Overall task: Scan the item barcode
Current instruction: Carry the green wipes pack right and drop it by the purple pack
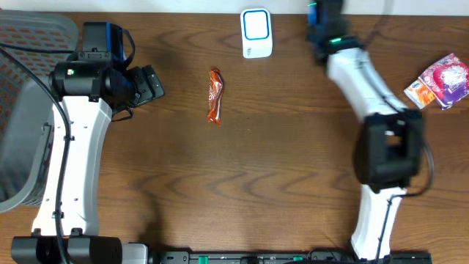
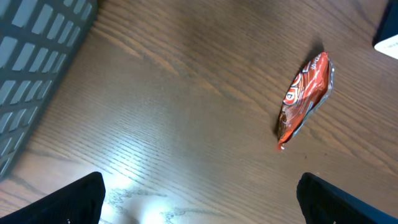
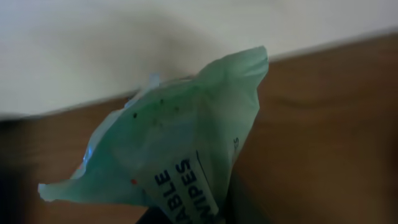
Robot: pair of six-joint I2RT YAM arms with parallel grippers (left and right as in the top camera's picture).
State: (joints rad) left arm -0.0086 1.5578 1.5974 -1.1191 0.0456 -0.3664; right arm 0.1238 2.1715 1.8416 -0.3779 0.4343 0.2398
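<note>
Between the right pincer's (image 1: 322, 18) shut tips hangs a green wipes packet (image 3: 180, 149) (lettering partly visible), near the white scanner (image 1: 256, 33). Ahead of the wide-open left pincer (image 2: 202, 199), an orange snack packet (image 2: 305, 99) lies on the table (image 2: 186, 93).

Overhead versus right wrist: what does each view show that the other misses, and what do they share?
Only overhead: the scanner, orange packet, pink packets, basket, left arm and right arm. Only right wrist: a green wipes pack, close up, with its lettering partly readable. Both: the wooden table.
</note>
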